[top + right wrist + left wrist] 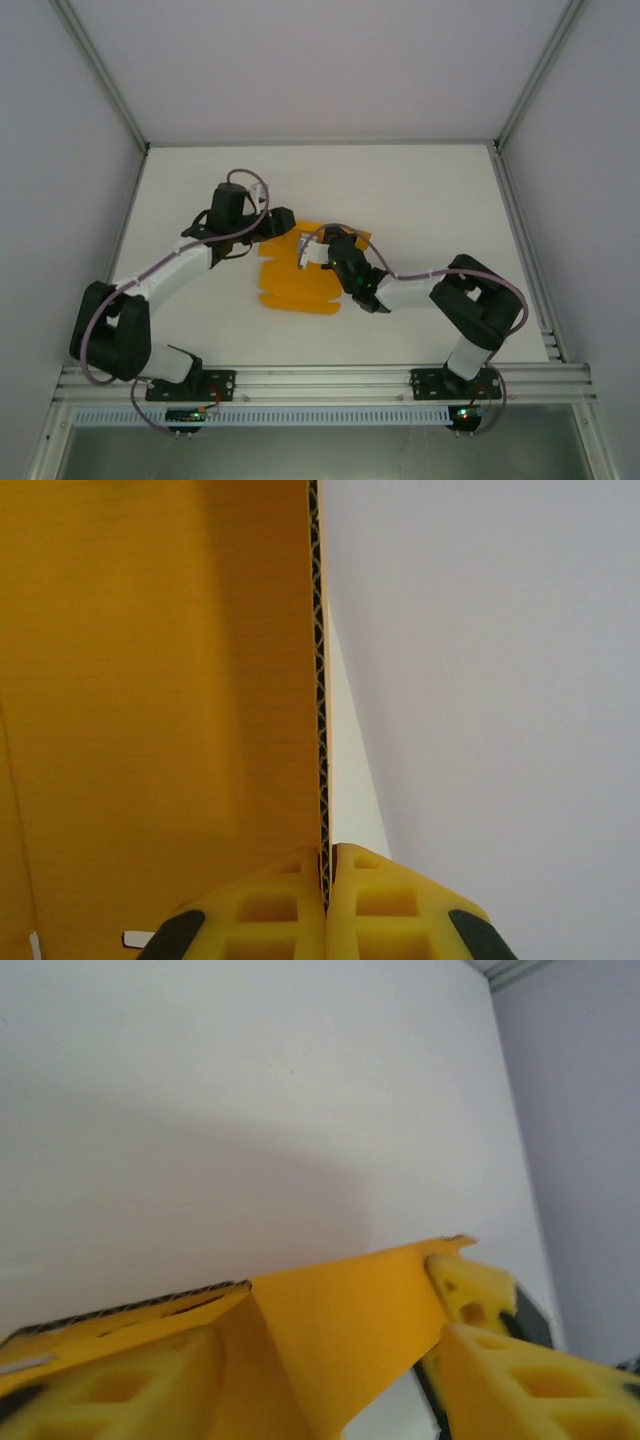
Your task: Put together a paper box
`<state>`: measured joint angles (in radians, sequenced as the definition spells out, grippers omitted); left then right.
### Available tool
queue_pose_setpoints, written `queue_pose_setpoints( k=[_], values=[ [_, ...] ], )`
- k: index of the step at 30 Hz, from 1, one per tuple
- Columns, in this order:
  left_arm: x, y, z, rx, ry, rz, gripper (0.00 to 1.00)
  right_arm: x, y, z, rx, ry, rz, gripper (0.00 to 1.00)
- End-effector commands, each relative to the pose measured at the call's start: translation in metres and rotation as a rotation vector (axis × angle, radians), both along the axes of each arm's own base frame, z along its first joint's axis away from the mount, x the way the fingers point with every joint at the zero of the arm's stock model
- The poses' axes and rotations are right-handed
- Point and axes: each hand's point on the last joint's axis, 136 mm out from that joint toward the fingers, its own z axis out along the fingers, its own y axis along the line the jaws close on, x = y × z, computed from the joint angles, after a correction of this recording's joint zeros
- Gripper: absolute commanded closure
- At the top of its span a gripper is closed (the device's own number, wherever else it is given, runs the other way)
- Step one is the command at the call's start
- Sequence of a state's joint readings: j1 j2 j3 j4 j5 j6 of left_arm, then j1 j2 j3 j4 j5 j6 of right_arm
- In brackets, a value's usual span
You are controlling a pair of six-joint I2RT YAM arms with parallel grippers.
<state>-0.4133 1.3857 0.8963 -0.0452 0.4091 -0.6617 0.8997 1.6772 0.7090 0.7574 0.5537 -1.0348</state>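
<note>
One panel (160,680) of the paper box (300,280) stands up toward 12 o'clock; the rest lies flat. Right gripper (325,880) pinches it, left gripper (335,1335) gapes around a flap (300,1295).

From above, the upper part of the paper box (300,288) lies under the two wrists (345,262). The fingertips of the left gripper (287,224) and the right gripper (306,252) are too small and dark to make out there. In the left wrist view, the yellow fingers (520,1370) are blurred and cut off by the bottom edge, as is the box. In the right wrist view, the box runs off the top and left edges, and the bottom edge cuts the fingers (270,910).
</note>
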Motion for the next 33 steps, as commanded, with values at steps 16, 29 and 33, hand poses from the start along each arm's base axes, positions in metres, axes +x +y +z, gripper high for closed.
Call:
queue_pose_setpoints(
  k=[16, 29, 33],
  values=[
    [-0.024, 0.114, -0.064, 0.230, 0.004, 0.208, 0.03, -0.007, -0.041, 0.012, 0.168, 0.276, -0.047, 1.00],
    [-0.010, 0.098, -0.098, 0.194, 0.064, 0.134, 0.12, -0.004, -0.039, 0.029, 0.274, 0.265, -0.045, 1.00],
    [-0.013, 0.083, -0.085, 0.119, 0.006, 0.068, 0.12, -0.004, -0.038, 0.028, 0.289, 0.274, -0.040, 1.00]
  ],
)
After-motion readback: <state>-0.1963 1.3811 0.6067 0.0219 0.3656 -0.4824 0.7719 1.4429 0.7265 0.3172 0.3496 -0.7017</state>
